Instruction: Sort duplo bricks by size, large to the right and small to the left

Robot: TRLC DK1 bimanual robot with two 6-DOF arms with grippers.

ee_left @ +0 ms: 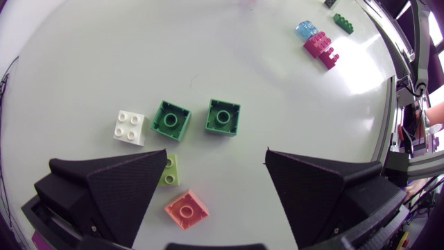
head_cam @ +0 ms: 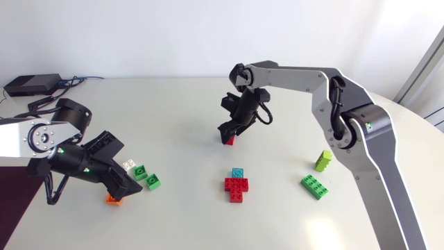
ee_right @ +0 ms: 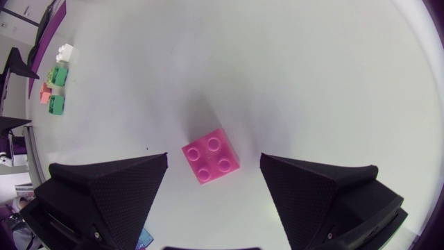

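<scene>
No text or number is legible; studs on the pink brick (ee_right: 211, 156) are clearly visible

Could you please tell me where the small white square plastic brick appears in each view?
Head view: the small white square plastic brick lies near the left end effector.
Left wrist view: the brick lies ahead of that end effector.
Right wrist view: the brick lies far across the table.
Shared landmark: two green square plastic bricks beside it.
</scene>
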